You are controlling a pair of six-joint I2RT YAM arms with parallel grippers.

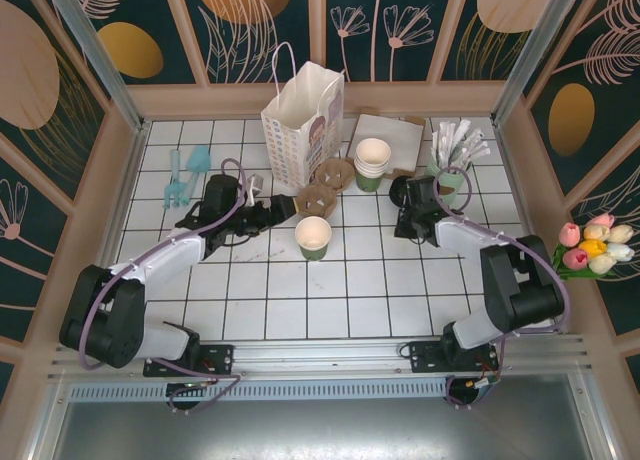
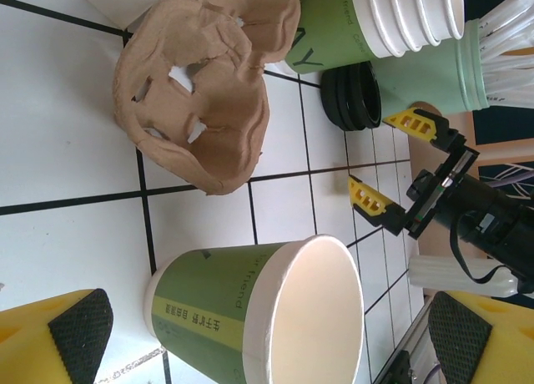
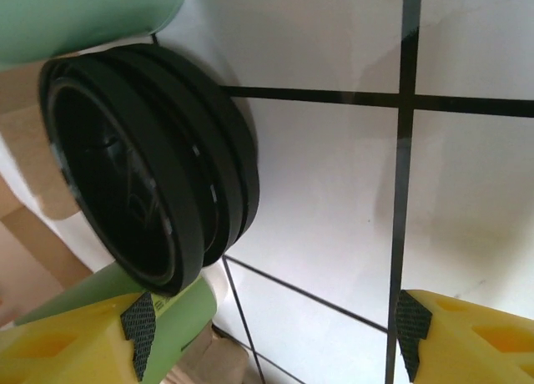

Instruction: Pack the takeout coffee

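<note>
Left gripper (image 2: 269, 325), jaws wide apart, faces the small lidless green paper cup (image 1: 313, 237) standing just ahead.

Tiled table (image 1: 250, 310) bearing green cup (image 1: 313, 237), bag (image 1: 300, 130)

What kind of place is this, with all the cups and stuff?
It looks like a pretend coffee-shop counter, probably a practice set. You can tell from the stack of green paper cups, the cardboard cup carrier and the white paper bag on the tiled table.
</note>
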